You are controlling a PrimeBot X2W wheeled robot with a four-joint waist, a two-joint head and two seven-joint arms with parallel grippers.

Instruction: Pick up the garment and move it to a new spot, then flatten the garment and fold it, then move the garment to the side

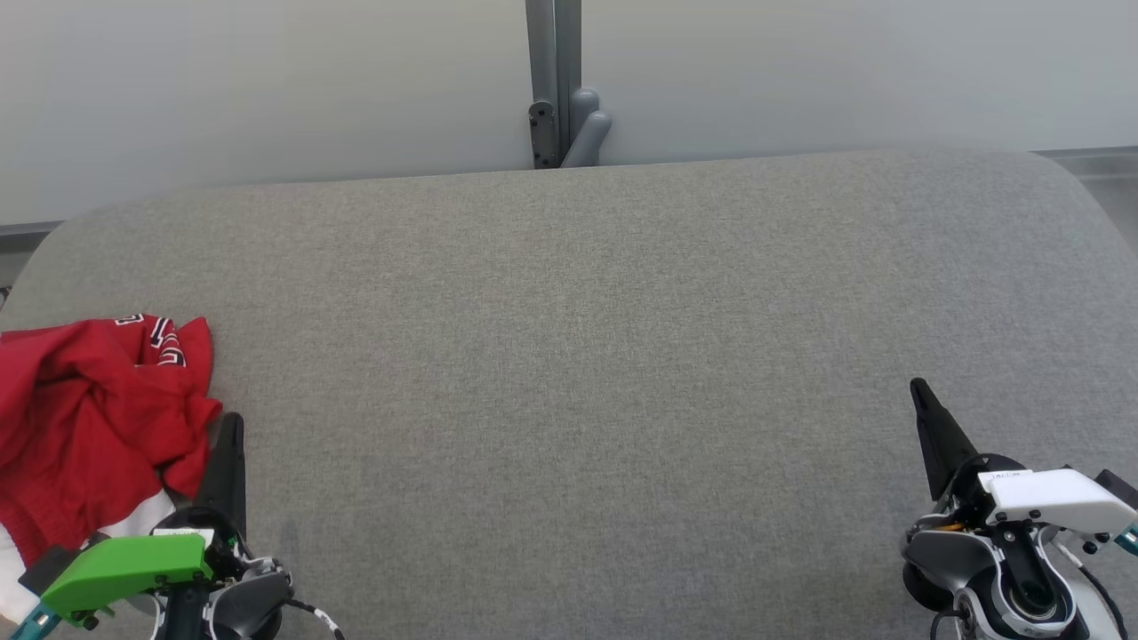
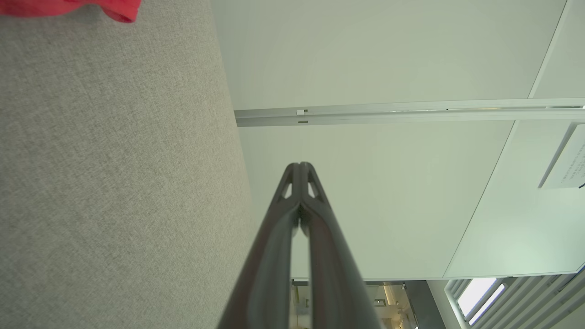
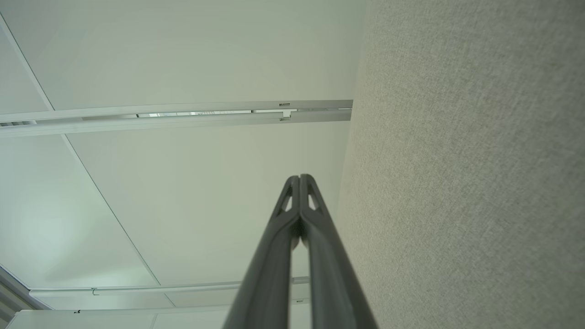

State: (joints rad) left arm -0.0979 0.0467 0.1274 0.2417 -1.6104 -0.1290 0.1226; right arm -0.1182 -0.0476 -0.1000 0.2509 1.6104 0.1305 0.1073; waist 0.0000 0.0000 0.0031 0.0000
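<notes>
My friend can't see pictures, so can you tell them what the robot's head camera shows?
A crumpled red garment lies at the left edge of a wide grey fabric table. The left gripper, fingers closed, points up right beside it at lower left; the right gripper, also closed, sits at lower right.

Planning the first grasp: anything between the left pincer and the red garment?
Nothing visible. The left pincer, shut, sits beside the crumpled red garment at the left edge of the grey fabric surface; no object lies between them.
</notes>
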